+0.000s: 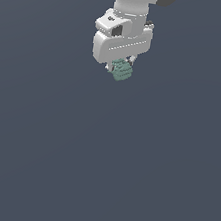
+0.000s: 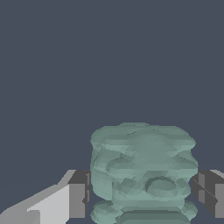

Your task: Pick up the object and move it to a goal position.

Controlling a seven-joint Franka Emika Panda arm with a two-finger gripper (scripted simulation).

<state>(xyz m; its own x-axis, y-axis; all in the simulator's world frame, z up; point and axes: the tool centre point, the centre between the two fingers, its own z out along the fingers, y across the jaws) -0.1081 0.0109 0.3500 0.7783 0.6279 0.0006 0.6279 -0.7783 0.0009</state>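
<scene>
- The ridged teal-green block (image 2: 142, 173) fills the wrist view's foreground, wedged between two dark finger pads (image 2: 79, 194).
- The white gripper (image 1: 120, 69) is clamped on it, both pads touching its sides.
- In the exterior view the block (image 1: 122, 71) hangs beneath the gripper.

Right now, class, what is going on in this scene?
A white Panda gripper has a small pale teal-green ridged block between its fingers. In the wrist view the dark finger pads sit at either side of the block, so it looks clamped. In the exterior view the block hangs just below the gripper body, over a plain dark grey surface. No goal marker is visible, and whether the block is lifted off the surface cannot be told.
</scene>
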